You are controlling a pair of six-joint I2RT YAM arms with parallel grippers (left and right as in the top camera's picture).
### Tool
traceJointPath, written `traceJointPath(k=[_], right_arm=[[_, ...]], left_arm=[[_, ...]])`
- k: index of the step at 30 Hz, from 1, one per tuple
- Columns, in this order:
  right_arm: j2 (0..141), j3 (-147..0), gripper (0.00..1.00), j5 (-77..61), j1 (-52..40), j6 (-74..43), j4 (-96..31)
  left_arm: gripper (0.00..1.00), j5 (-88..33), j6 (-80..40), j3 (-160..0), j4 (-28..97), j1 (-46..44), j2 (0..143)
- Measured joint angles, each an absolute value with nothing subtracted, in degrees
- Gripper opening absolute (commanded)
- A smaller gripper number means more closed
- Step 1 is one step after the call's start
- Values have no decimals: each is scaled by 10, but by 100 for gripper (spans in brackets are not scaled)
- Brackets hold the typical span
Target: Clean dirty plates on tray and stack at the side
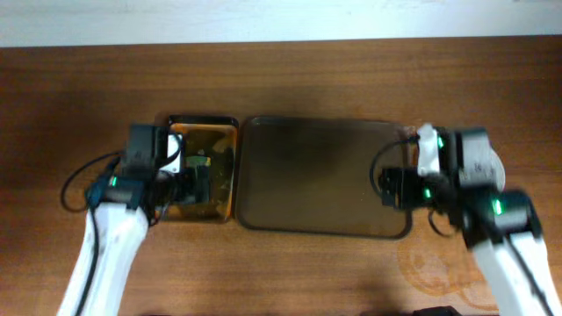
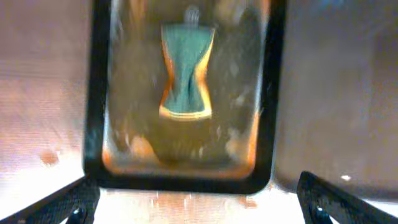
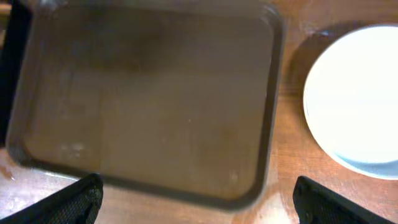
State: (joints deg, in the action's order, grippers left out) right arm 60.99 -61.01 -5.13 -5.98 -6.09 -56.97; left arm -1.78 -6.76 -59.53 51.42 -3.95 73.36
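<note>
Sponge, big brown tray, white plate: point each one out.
Sponge [image 2: 186, 74], left wrist view, on its green middle.
Big brown tray [image 3: 155, 99], right wrist view, on its bare floor.
White plate [image 3: 360, 93], right wrist view, on its flat centre.

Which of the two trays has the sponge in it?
The smaller black tray by the left arm, holding amber liquid and the green sponge; the large brown tray beside it is bare.
</note>
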Motion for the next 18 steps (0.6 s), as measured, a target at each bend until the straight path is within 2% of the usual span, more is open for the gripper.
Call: traceJointPath(k=[4,7,18], right_arm=[[428,-512,98,-45,-61,-61,-561],[383,-505,98,-43,-61,-61,-568],[399,-504,99,-41,-63,-60,-568]], left_arm=[[100,-17,-62,-500,465,-39,522],[100,-17,-60,-477,462,-39,429],[100,-17,-60,-477,462,-39,408]])
